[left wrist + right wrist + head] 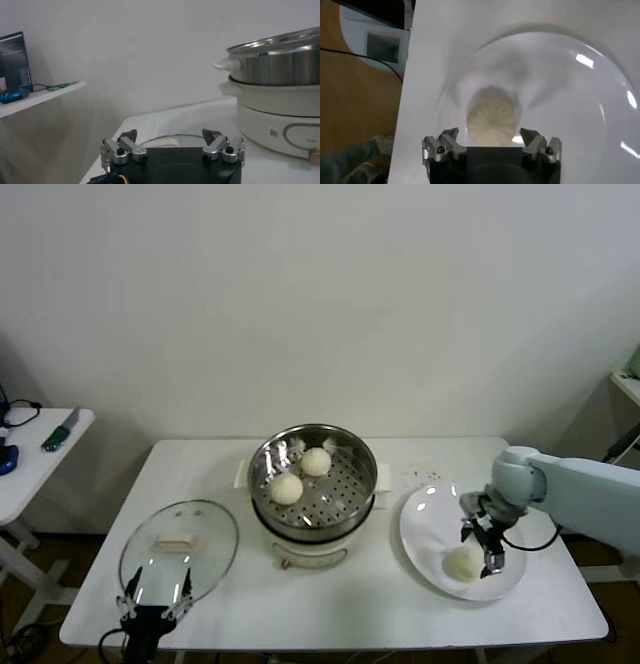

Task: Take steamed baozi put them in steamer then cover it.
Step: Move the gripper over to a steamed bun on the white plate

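Right gripper (pixel 483 546) is in the lower right of the head view, low over the white plate (pixel 432 514), with its fingers spread wide and nothing held between them. One baozi (pixel 463 563) sits on that plate, just below and a bit left of the gripper in the frame, very close to it, but I cannot tell if they touch. In the middle of the frame stands the steamer (pixel 313 486), a shiny pot on a white base, with two more baozi in its holed tray: one (pixel 286 488) nearer the lower left of the tray and one (pixel 316 461) nearer the top. A glass lid (pixel 179 550) lies flat on the white table (pixel 200 469) at the lower left, and the left gripper (pixel 155 605) waits at the bottom left edge, open and empty, just by the lid's near rim. From the left wrist view, the left gripper (pixel 171 148) is wide open at the bottom of the frame, and the steamer (pixel 278 95) stands at the right side, well apart from it. From the right wrist view, the right gripper (pixel 491 146) is wide open at the bottom, and the baozi (pixel 492 119) lies on the plate (pixel 570 100) right in front of the gap between the fingers.
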Available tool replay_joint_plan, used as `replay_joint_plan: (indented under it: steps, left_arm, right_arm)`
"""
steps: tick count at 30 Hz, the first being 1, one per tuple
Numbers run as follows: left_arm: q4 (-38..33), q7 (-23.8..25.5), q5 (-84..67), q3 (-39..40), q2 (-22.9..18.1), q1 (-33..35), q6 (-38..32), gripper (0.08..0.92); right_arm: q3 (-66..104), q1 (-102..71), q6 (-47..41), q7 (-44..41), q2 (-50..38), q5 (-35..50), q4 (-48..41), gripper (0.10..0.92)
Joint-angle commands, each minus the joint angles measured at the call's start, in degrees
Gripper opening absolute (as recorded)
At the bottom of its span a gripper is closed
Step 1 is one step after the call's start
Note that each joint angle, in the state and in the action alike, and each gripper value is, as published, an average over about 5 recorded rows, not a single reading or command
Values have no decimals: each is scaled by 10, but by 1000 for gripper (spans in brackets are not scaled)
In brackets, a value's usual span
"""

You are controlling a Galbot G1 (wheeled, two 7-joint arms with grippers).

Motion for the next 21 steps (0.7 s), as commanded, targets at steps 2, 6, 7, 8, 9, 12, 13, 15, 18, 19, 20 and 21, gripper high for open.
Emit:
replay_joint_plan:
  steps: [2, 6, 7, 8, 9, 12, 13, 15, 18, 19, 20, 21]
  left_arm:
    - [3, 0, 2, 0, -1, 2, -1, 823]
    - [5, 0, 4, 1, -2, 3, -2, 823]
    - [5, 0, 5, 2, -2, 3, -2, 823]
    - [5, 0, 6, 2, -2, 3, -2, 823]
    - [6, 0, 6, 2, -2, 3, -2, 823]
    - [6, 0, 8, 2, -3, 2, -2, 823]
    - [6, 0, 8, 3, -3, 2, -2, 823]
    - [6, 0, 9, 3, -3, 2, -1, 823]
    - [6, 0, 10, 4, -4, 2, -1, 823]
    - [6, 0, 11, 4, -4, 2, -1, 823]
    - [6, 0, 11, 4, -4, 2, -1, 823]
    - [6, 0, 11, 4, -4, 2, -1, 823]
  right_arm:
    - [51, -75, 3, 7, 1, -28, -23, 823]
    - [60, -81, 4, 9, 7, -29, -30, 823]
    - [62, -83, 5, 9, 9, -29, -32, 823]
    - [65, -85, 5, 9, 10, -30, -34, 823]
    - [67, -87, 5, 10, 11, -31, -36, 823]
    - [73, -92, 7, 10, 15, -33, -40, 823]
    - [75, -92, 8, 9, 16, -33, -41, 823]
    - [77, -93, 10, 8, 18, -34, -44, 823]
    - [79, -90, 13, 5, 19, -34, -48, 820]
    - [79, -89, 14, 4, 19, -34, -49, 813]
    - [79, -88, 15, 3, 19, -34, -49, 805]
    - [79, -87, 15, 1, 19, -34, -50, 795]
